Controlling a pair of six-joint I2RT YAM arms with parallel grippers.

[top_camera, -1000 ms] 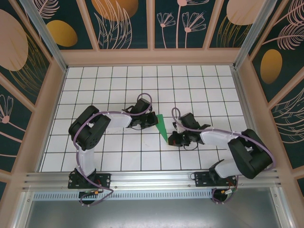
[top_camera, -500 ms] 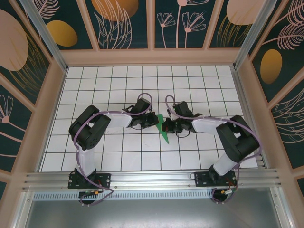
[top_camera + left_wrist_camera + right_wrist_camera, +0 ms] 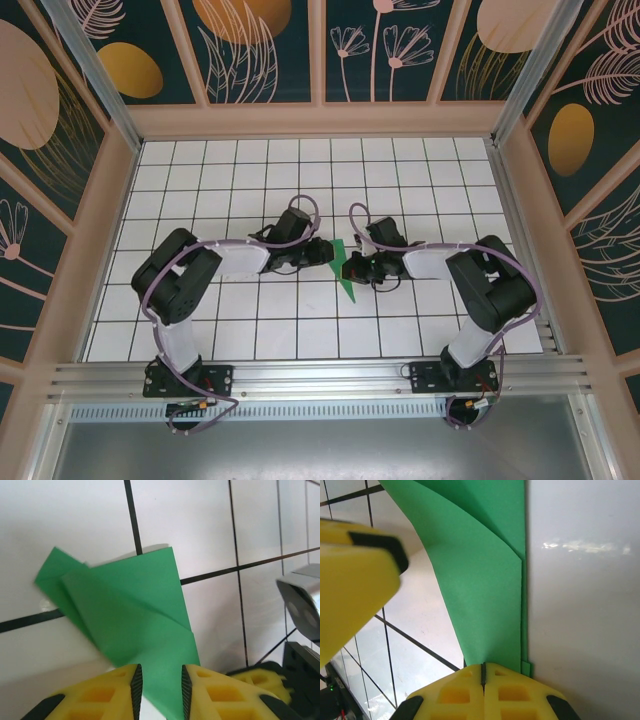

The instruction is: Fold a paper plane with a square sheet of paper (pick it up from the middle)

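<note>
On the desk [image 3: 290, 320]: thin creased green paper wedge [image 3: 480, 580], light, floppy.
My right end effector [image 3: 483, 672] pinches its folded edge; left end effector [image 3: 161, 680] spread.

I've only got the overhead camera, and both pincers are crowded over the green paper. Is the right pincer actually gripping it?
Observer: Yes. On the right wrist camera, the right pincer is shut on the green paper, clamping it where it narrows.
Operator: And the left one?
Observer: The left pincer stands open, with the paper running into the gap between its yellow fingers.
</note>
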